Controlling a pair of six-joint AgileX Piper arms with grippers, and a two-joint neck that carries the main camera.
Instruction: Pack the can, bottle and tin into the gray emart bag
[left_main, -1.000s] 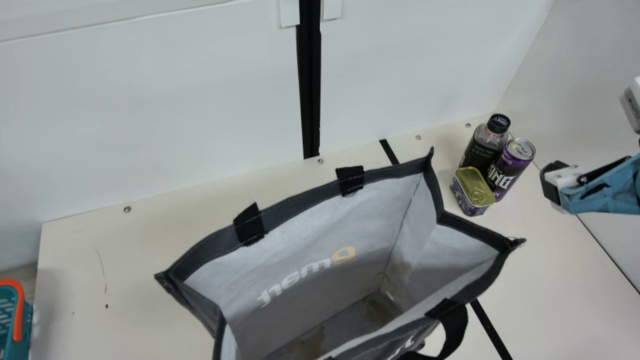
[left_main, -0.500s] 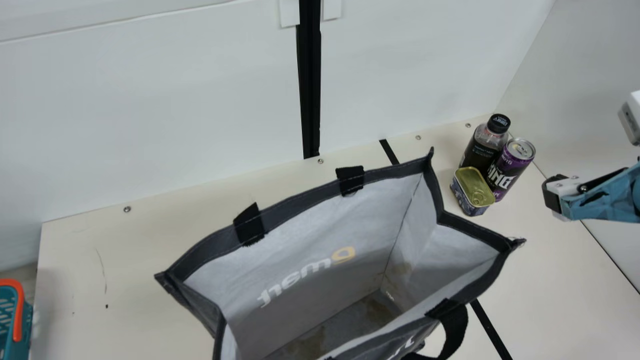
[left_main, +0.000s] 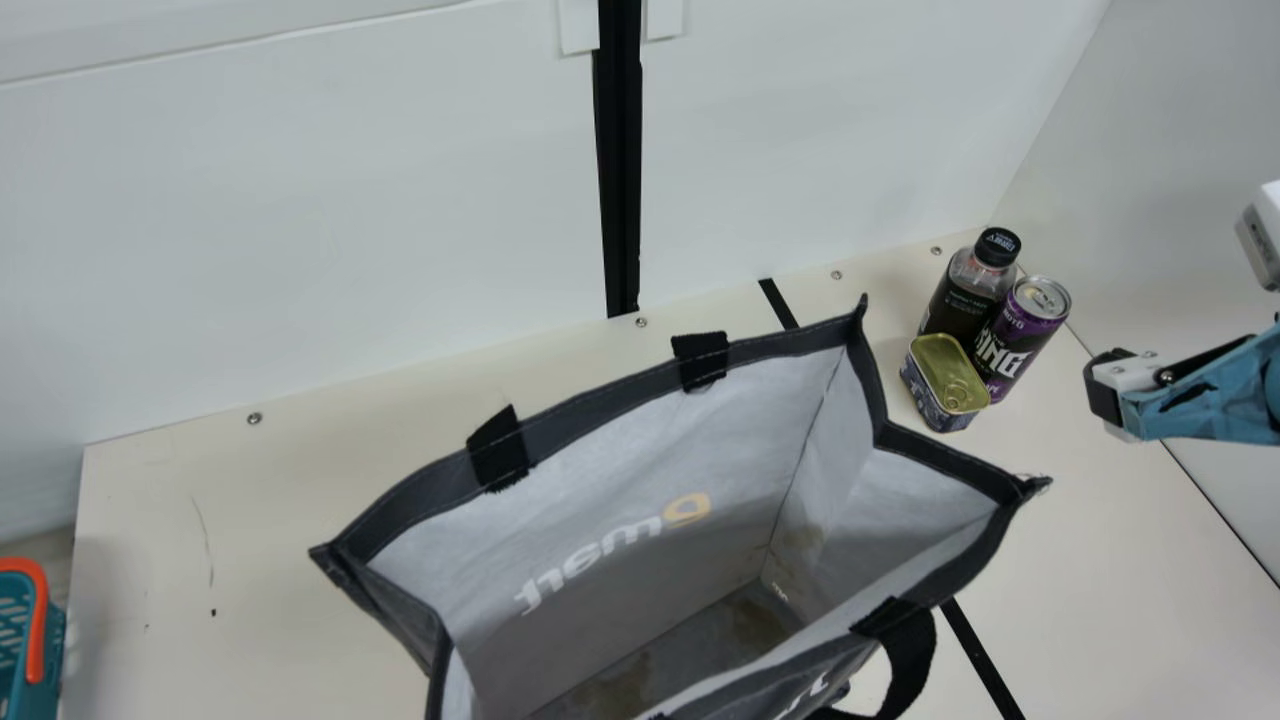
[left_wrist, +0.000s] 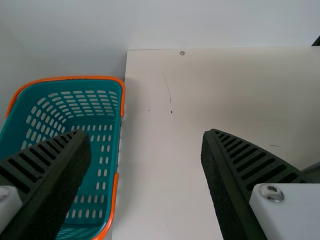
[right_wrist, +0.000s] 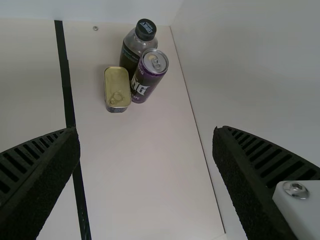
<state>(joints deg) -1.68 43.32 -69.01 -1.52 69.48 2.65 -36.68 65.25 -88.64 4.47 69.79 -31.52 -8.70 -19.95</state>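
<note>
Left: teal basket (left_wrist: 45, 90). Left gripper (left_wrist: 146, 135): fingers wide, nothing held. Centre: gray emart bag (left_main: 620, 470), mouth open. Right, toward the far edge: tin (left_main: 945, 378), bottle (left_main: 962, 300) and can (left_main: 1012, 335), closely grouped, tin nearest. Right gripper (right_wrist: 146, 130): fingers wide, unloaded. Recommended: approach the tin squarely from above, grip its sides, avoid nudging the taller pieces.

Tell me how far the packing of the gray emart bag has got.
Done: no item looks packed, though the gray emart bag is open at the top. In hand: nothing; the left gripper and right gripper are both open with nothing between their fingers. Left to pack: all three, the can, bottle and tin, grouped outside the bag on the table.
</note>
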